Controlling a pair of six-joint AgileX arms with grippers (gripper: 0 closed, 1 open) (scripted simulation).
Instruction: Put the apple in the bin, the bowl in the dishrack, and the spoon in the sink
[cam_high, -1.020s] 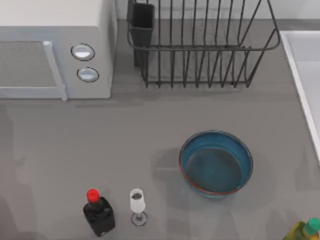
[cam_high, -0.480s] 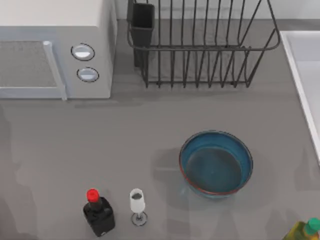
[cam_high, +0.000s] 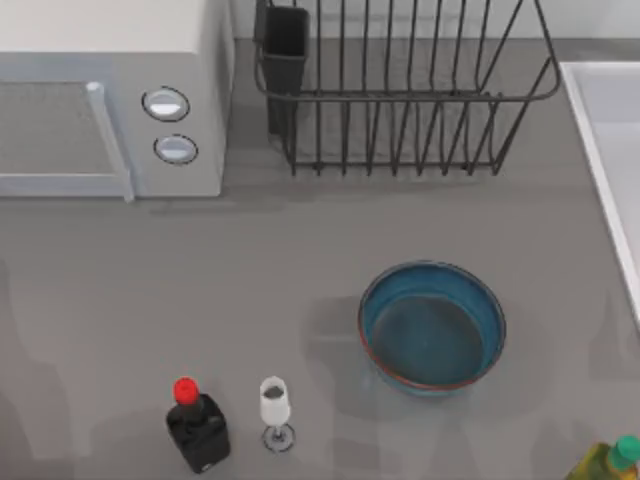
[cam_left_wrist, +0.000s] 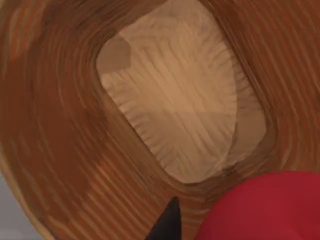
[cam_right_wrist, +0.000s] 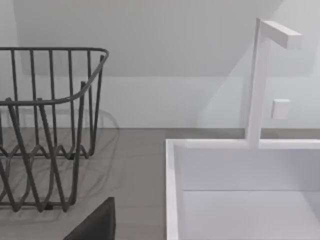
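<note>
The left gripper's dark fingertip (cam_left_wrist: 167, 222) hangs over a ribbed wooden bin (cam_left_wrist: 60, 150), a smooth red apple (cam_left_wrist: 265, 207) just beside it; whether it grips I cannot tell. The glazed blue bowl (cam_high: 432, 327) sits on the matte grey table (cam_high: 200, 290), before the black wire dishrack (cam_high: 400, 90). The sink (cam_right_wrist: 240, 185) is pale and square-edged.

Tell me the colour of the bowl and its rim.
Deep blue bowl with a thin reddish-brown rim, seen best in the top view.
</note>
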